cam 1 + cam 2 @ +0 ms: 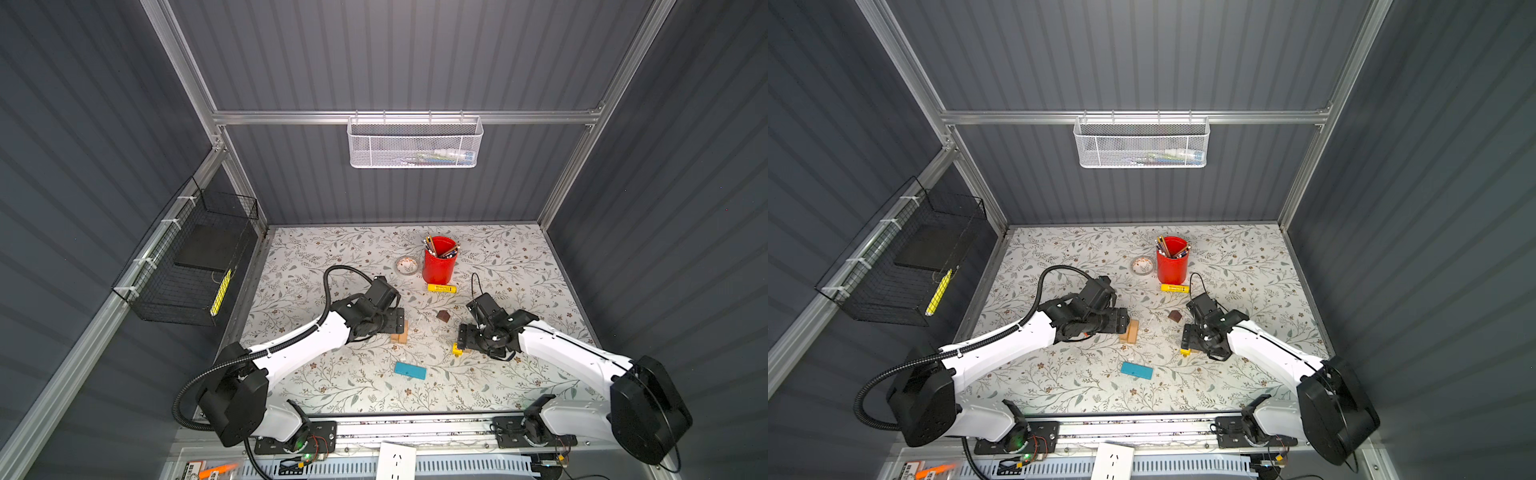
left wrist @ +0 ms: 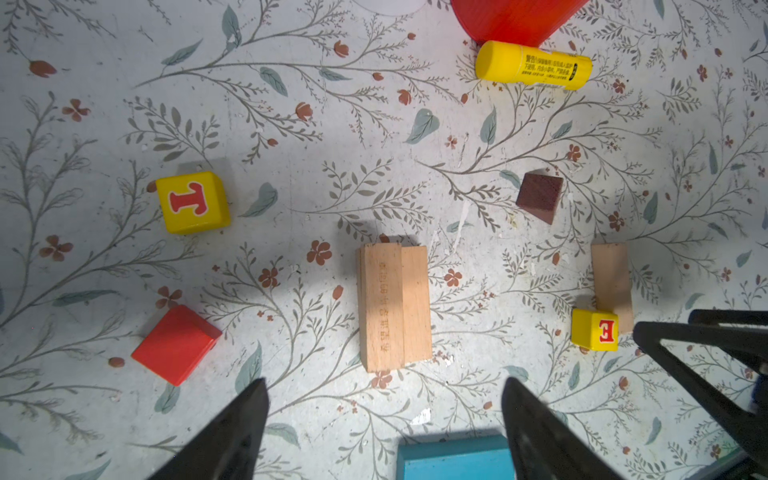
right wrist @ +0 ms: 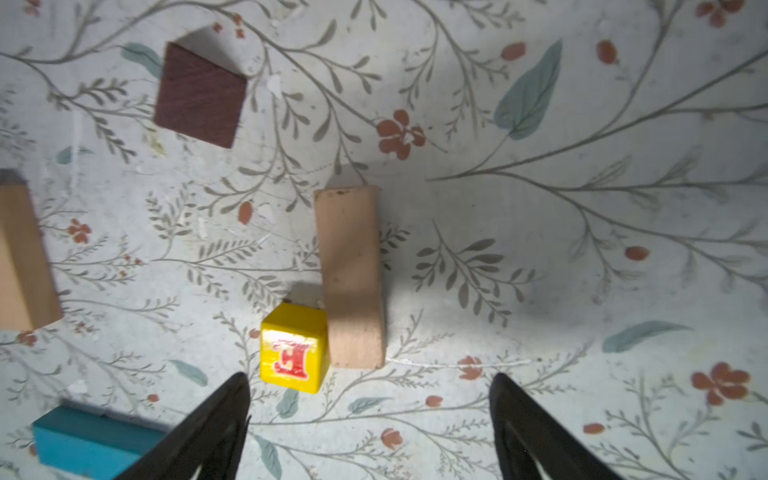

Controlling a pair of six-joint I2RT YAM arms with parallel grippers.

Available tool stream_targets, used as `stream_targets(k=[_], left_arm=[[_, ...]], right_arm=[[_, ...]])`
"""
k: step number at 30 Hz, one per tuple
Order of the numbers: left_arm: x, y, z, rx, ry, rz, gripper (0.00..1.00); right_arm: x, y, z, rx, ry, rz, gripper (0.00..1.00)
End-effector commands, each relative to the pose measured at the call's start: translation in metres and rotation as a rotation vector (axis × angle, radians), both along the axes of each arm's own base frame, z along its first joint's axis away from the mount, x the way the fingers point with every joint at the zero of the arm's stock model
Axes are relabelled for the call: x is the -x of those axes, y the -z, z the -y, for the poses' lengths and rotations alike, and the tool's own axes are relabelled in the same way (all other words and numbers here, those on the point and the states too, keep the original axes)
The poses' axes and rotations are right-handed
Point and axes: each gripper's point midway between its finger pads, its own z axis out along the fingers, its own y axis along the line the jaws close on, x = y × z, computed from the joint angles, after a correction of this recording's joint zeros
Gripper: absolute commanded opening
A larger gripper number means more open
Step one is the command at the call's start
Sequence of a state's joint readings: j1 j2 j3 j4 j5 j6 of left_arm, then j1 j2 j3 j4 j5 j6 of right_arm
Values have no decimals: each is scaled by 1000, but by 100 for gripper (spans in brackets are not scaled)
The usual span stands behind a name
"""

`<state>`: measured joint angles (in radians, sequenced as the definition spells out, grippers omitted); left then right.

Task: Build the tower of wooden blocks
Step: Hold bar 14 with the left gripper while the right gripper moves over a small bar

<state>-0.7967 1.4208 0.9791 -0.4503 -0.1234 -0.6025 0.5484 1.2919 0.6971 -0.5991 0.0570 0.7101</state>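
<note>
Hovering with fingers spread and empty, the left pincer (image 2: pixel 384 380) stands over the stack (image 2: pixel 392 305) of tan bars near the centre of the table (image 1: pixel 353 395), where an engraved bar lies along the bars beneath. The right pincer (image 3: pixel 369 376), likewise spread and holding nothing, hangs over a lone bar (image 3: pixel 351 278) whose side touches the E cube (image 3: pixel 295 347). The step in hand is judged to be laying the bar courses; the roof piece (image 3: pixel 199 95), teal bar (image 1: pixel 410 370) and cubes lie loose, apart from the stack. The next move probably calls for the right pincer to descend, close across the lone bar clear of the E cube, and carry it to the stack. Only the left wrist view shows the T cube (image 2: pixel 193 201) and red cube (image 2: pixel 174 345), which the left arm (image 1: pixel 299 345) hides in both top views; only those views show the teal bar whole.
</note>
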Motion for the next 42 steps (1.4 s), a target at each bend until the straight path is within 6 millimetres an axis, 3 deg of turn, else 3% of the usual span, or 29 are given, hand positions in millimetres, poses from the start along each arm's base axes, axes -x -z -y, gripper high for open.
stream_targets(k=[1,7,9,15,24,42], left_arm=[[-7,-8,0,17,9,61,95],[-10,-13,3,21,26,85,100],[-10,-13,3,21,25,83,100],[-12,-14,2,19,12,88,100],[-16,-18,4,19,9,96,100],[-19,-15,3,7,-11,95,99]], right_arm=[[4,11,9,47,21,-32,87],[-1,15,8,65,31,-43,83],[-6,8,16,110,39,-15,81],[-20,-1,9,77,35,45,75],[-39,6,-6,67,8,45,62],[-43,28,-5,94,-32,4,39]])
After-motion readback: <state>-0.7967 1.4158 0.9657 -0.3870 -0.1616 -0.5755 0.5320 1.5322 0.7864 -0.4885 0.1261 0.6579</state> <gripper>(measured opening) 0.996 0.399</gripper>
